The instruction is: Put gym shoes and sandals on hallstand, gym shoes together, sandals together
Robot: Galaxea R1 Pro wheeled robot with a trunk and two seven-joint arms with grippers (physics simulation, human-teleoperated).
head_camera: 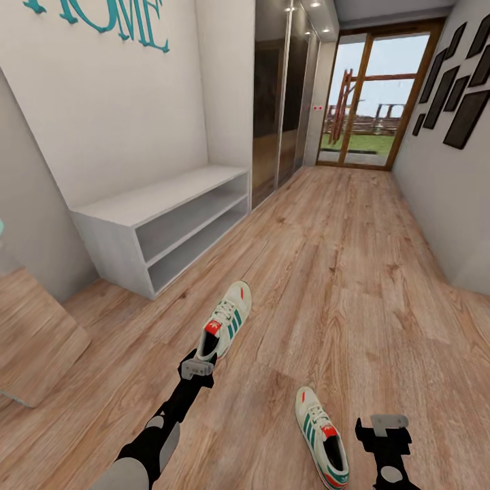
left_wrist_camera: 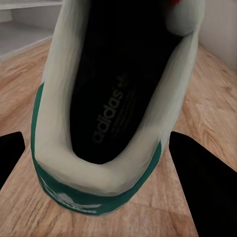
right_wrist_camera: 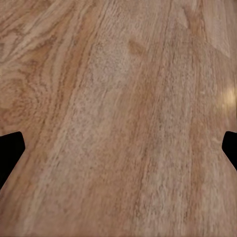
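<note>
One gym shoe lies on the corridor floor (head_camera: 340, 272); the other is held in my left gripper. One gym shoe (head_camera: 228, 320) points away from me, and my left gripper (head_camera: 204, 355) is at its heel. In the left wrist view the heel and dark insole of that shoe (left_wrist_camera: 113, 98) sit between the fingers (left_wrist_camera: 197, 173), and my left gripper (left_wrist_camera: 98, 136) is closed on it. The other gym shoe (head_camera: 321, 435) lies near the bottom right, just left of my right gripper (head_camera: 383, 441). My right gripper (right_wrist_camera: 122, 138) is open over bare planks. The sandals are out of view.
The hallstand, a low white two-tier bench (head_camera: 163, 218), stands against the left wall under teal letters. A wooden panel (head_camera: 34, 333) sits at the near left. Mirrored wardrobe doors (head_camera: 279, 95) and a glass door (head_camera: 374, 102) lie ahead, with dark frames (head_camera: 456, 88) on the right wall.
</note>
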